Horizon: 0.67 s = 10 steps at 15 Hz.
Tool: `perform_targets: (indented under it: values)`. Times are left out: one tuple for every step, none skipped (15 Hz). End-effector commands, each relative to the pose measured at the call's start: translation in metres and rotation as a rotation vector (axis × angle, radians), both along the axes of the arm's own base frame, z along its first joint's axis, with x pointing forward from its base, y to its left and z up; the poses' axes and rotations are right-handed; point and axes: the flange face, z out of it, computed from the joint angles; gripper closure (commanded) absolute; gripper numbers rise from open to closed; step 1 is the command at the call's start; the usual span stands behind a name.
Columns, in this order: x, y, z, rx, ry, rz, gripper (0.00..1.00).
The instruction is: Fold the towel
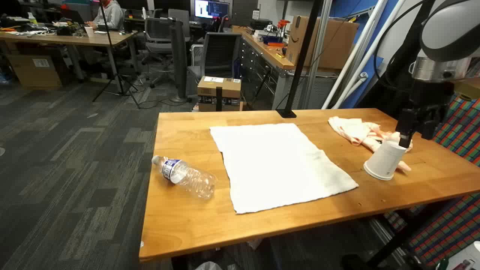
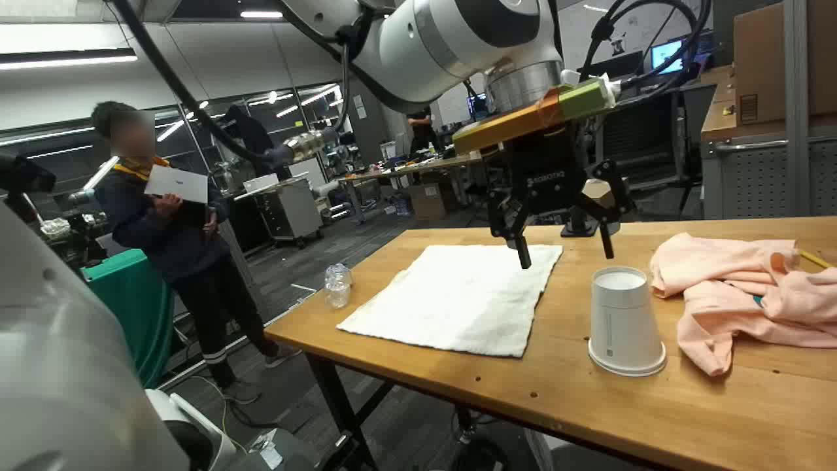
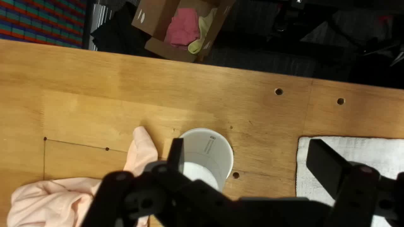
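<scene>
The white towel (image 1: 279, 168) lies spread out and nearly flat on the wooden table. It also shows in an exterior view (image 2: 458, 301), and its near corner is at the right of the wrist view (image 3: 363, 148). Its right edge is uneven, with a small kink. My gripper (image 2: 567, 256) is open with nothing between its fingers, and it hangs above the table by the towel's right side. In the wrist view, the gripper (image 3: 249, 157) has one finger overlapping the white cup and the other overlapping the towel's corner. It touches neither as far as I can see.
An upside-down white cup (image 2: 624, 327) stands right of the towel, under the gripper. A crumpled peach cloth (image 2: 739, 288) lies beyond it. A clear plastic bottle (image 1: 191, 180) lies on its side left of the towel. A black post (image 1: 287, 112) stands at the table's back edge.
</scene>
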Motion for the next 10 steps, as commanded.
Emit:
perform_targets:
  values:
    - [0.001,-0.0001,0.0018,-0.001,-0.003,0.0,0.0]
    - [0.0018,-0.0004,0.0036,-0.002,-0.007,0.0,0.0]
    - [0.0023,-0.0005,0.0048,-0.002,-0.01,0.0,0.0]
    - [0.0026,-0.0006,0.0053,-0.002,-0.011,0.0,0.0]
    - [0.0027,-0.0006,0.0054,-0.002,-0.011,0.0,0.0]
    - [0.0027,-0.0006,0.0054,-0.002,-0.011,0.0,0.0]
    - [0.0027,-0.0006,0.0054,-0.002,-0.011,0.0,0.0]
    - [0.0026,-0.0004,0.0049,0.0,-0.016,0.006,0.0]
    - [0.0022,0.0001,0.0039,0.005,-0.019,0.01,0.0]
    - [0.0017,0.0008,0.0038,0.013,-0.031,0.015,0.0]
